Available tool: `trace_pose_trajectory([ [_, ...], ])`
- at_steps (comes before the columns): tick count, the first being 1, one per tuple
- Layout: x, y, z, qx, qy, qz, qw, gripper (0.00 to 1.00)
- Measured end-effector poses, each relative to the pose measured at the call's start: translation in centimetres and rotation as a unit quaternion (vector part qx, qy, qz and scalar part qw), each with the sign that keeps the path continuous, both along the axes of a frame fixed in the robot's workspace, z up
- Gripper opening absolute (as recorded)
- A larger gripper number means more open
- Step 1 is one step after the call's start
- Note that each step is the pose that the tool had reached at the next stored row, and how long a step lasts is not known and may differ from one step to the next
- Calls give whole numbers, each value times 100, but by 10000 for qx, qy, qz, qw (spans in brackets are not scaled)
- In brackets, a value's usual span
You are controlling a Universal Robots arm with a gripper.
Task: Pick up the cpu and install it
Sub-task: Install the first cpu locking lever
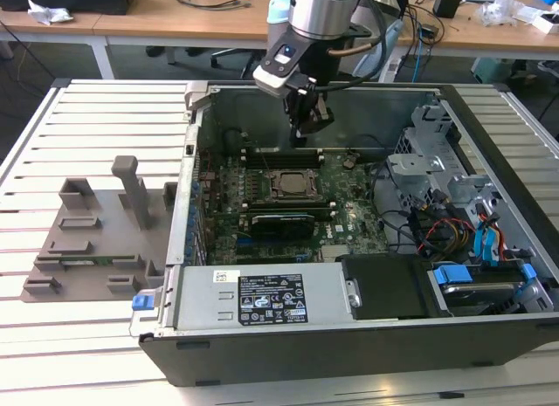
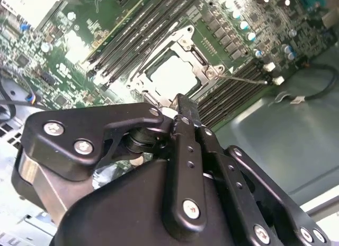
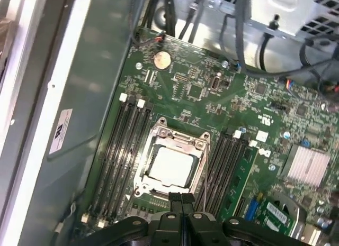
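Gripper (image 3: 180, 199) hangs above socketed cpu (image 3: 170, 166) — (closed, empty)

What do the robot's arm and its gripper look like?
The arm is a silvery cylinder. A black cable loops beside it, and a dark box with a blue mark sits at the wrist. The gripper is black, with jointed links and silver screws.

Pale, smooth metal tops the cpu (image 3: 170, 166); the socket frame (image 3: 177, 135) – bare, shiny metal; the fingers (image 3: 175, 199) matt black; the motherboard (image 3: 201, 106) – a glossy green board.
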State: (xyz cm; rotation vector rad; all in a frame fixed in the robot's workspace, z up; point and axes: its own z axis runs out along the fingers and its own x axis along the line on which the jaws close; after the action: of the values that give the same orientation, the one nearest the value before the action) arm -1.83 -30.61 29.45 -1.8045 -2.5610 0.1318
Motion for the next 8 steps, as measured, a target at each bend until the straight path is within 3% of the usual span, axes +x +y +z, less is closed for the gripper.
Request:
trace_pose_trajectory([
  [4, 0, 0, 0, 0, 0, 346, 9994, 11],
  [8, 0, 0, 0, 0, 0, 736, 9973, 11],
])
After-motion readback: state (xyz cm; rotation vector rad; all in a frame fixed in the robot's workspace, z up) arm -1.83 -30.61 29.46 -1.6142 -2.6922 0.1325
